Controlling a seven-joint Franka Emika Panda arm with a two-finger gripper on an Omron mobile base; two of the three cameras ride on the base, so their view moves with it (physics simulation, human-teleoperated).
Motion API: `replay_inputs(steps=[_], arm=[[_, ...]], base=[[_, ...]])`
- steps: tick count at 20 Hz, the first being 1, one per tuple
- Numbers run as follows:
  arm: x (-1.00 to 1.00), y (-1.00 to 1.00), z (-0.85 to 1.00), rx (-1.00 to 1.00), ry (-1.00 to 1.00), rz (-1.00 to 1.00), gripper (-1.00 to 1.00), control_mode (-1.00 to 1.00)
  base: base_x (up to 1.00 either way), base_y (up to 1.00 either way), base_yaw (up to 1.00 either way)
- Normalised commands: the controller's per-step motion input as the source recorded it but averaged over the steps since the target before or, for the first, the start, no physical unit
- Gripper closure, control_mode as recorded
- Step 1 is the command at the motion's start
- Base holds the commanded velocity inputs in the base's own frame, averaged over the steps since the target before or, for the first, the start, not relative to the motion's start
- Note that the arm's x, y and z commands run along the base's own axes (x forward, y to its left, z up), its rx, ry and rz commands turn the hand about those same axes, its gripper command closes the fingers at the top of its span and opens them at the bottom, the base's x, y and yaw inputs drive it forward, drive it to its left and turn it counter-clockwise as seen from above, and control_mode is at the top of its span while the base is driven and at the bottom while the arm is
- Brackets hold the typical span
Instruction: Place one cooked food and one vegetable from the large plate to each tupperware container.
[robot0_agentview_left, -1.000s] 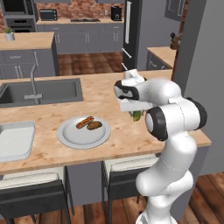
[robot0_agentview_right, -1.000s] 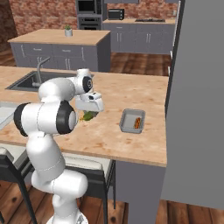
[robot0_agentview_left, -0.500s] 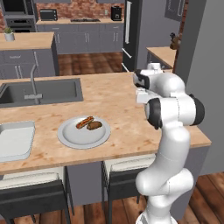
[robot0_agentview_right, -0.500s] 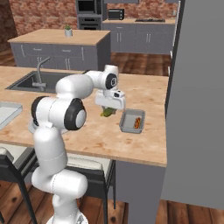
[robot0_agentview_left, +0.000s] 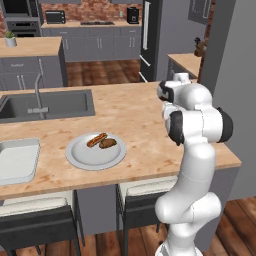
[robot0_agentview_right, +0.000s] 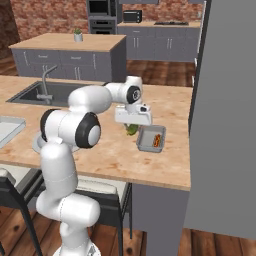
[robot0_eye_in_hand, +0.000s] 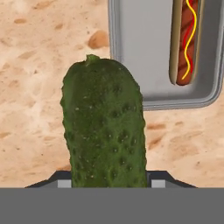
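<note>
Your wooden counter (robot0_agentview_left: 135, 115) carries the large plate (robot0_agentview_left: 95, 152), holding a hot dog (robot0_agentview_left: 96, 139) and a brown cooked piece (robot0_agentview_left: 107, 144). One tupperware tray (robot0_agentview_left: 16, 159) lies left of it; the other (robot0_agentview_right: 151, 138) holds a mustard-striped hot dog (robot0_eye_in_hand: 186, 41). The jaws (robot0_agentview_right: 131, 126) pinch a cucumber (robot0_eye_in_hand: 104, 127) just beside that tray. No writing is legible.

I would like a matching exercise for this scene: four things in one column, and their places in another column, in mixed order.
Things:
1. cucumber
2. hot dog
3. sausage
4. faucet

Places:
a. on the large plate
b. beside the sink
c. in the gripper
d. in the tupperware container

Pairs: 1-c, 2-d, 3-a, 4-b
</note>
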Motion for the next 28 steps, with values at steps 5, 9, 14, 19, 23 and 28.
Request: replay_inputs(steps=[5,9,14,19,23,28], arm=[[0.26,-0.48,-0.11,0.08,-0.01,0.12,1.0,-1.0],[0.42,-0.4,0.0,0.14,0.0,0.0,1.0,-1.0],[0.26,-0.06,-0.05,0.03,0.0,0.0,1.0,-1.0],[0.21,0.0,-0.38,0.0,0.01,-0.02,1.0,-1.0],[0.17,0.0,-0.39,0.0,0.0,0.0,1.0,-1.0],[0.17,0.0,-0.34,0.0,-0.01,0.0,1.0,-1.0]], base=[[0.0,0.0,0.0],[0.0,0.0,0.0],[0.0,0.0,0.0],[0.0,0.0,0.0],[0.0,0.0,0.0],[0.0,0.0,0.0]])
